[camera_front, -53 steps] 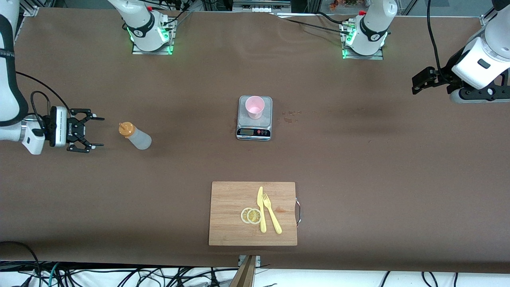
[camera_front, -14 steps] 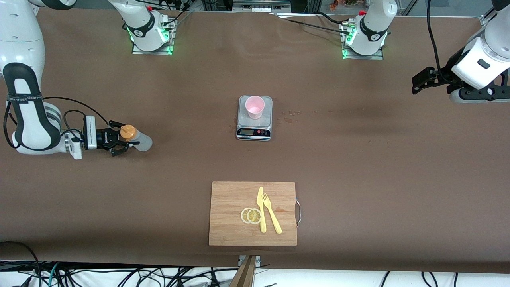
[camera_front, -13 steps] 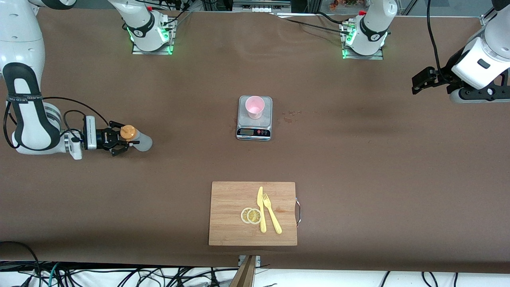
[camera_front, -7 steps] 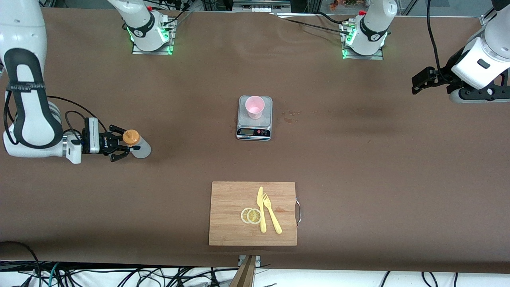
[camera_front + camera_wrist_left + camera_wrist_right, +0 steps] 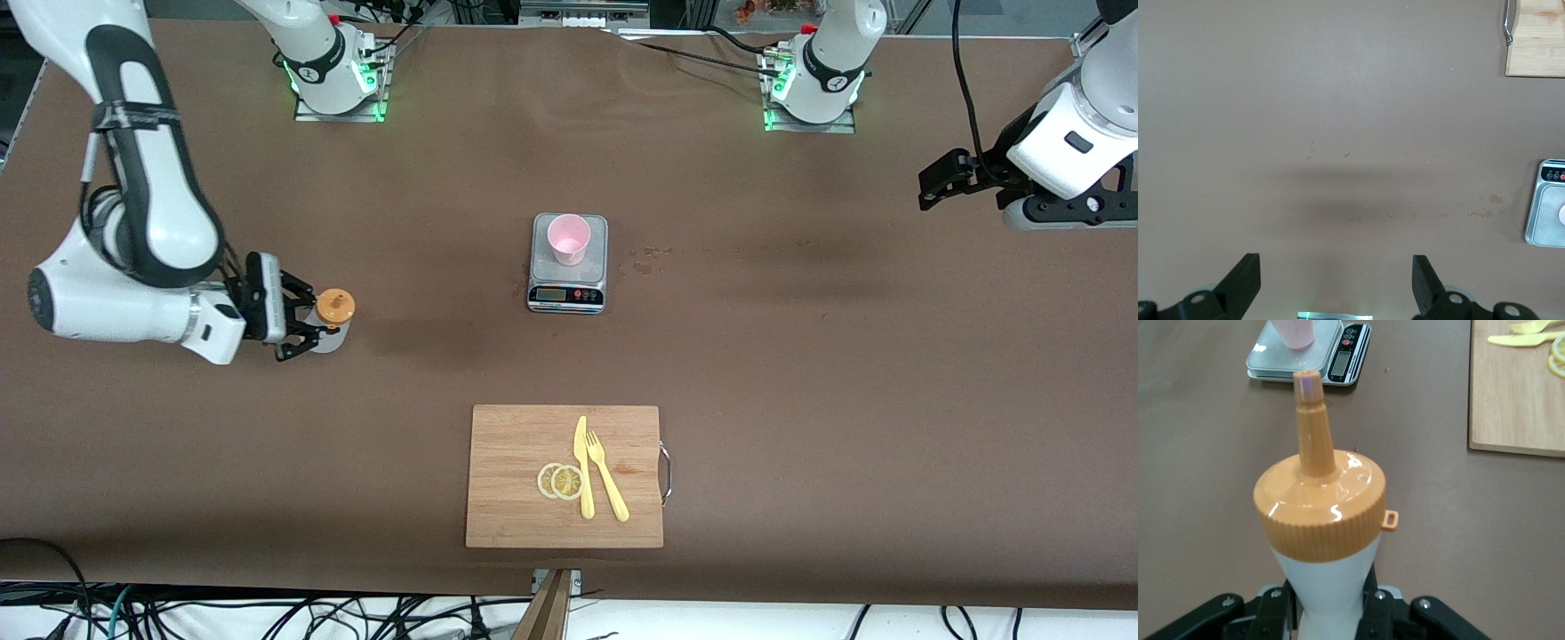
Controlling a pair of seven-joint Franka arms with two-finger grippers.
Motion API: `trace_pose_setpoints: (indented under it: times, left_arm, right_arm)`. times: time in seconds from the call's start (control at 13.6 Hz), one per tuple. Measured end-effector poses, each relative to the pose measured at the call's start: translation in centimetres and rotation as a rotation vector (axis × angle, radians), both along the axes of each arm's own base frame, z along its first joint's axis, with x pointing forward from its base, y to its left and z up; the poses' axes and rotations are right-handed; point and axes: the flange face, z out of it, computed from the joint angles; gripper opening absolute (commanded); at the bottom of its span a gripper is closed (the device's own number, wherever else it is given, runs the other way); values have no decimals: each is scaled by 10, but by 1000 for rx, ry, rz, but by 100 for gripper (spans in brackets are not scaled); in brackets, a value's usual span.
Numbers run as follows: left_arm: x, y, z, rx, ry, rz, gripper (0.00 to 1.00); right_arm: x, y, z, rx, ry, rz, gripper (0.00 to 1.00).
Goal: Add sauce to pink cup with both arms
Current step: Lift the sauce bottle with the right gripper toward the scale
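The sauce bottle (image 5: 333, 313), whitish with an orange nozzle cap, is held upright toward the right arm's end of the table. My right gripper (image 5: 308, 330) is shut on its narrow body just under the cap (image 5: 1319, 510), with a black finger pressed in on each side. I cannot tell whether its base touches the table. The pink cup (image 5: 568, 238) stands on the grey scale (image 5: 566, 286) at mid-table, and shows past the nozzle in the right wrist view (image 5: 1295, 332). My left gripper (image 5: 930, 181) waits open over the left arm's end of the table, nothing between its fingers (image 5: 1245, 270).
A wooden cutting board (image 5: 516, 480) lies nearer the front camera than the scale, with a yellow knife (image 5: 582, 471), a yellow fork (image 5: 606, 484) and lemon slices (image 5: 560, 481) on it. Small stains (image 5: 647, 258) mark the cloth beside the scale.
The right arm closed on the standing bottle, then carried it a little toward the scale. The left arm has not moved.
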Motion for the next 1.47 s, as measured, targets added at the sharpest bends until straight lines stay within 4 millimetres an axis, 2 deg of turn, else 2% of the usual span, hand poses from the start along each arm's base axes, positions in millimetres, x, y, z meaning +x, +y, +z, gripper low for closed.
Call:
trace_pose_setpoints:
  times: [0.51, 0.95, 1.25, 1.47]
  left_arm:
    - [0, 0, 0, 0, 0, 0, 100]
    - [0, 0, 0, 0, 0, 0, 100]
    - [0, 0, 0, 0, 0, 0, 100]
    - [0, 0, 0, 0, 0, 0, 100]
  right_arm:
    - [-34, 137, 14, -320, 63, -86, 12]
    - [-84, 246, 18, -554, 8, -164, 12]
    - [-106, 297, 10, -641, -39, -174, 12]
    - [-131, 327, 1, -700, -37, -142, 12]
